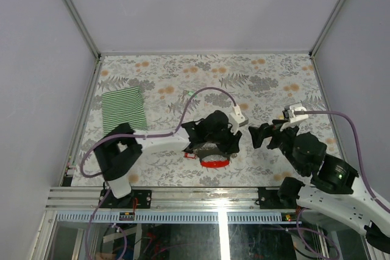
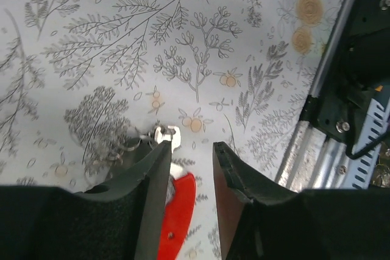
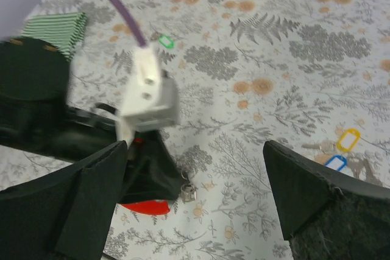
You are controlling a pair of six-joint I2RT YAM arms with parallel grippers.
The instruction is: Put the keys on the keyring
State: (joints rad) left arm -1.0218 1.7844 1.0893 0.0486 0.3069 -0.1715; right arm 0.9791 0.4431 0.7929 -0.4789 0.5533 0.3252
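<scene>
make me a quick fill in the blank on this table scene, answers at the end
1. The cloth has white and ____ stripes.
2. The keyring by the left gripper has a ____ loop.
3. Beside the blue key lies a ____ one.
4. The right gripper holds ____.
Missing words: green; red; yellow; nothing.
</scene>
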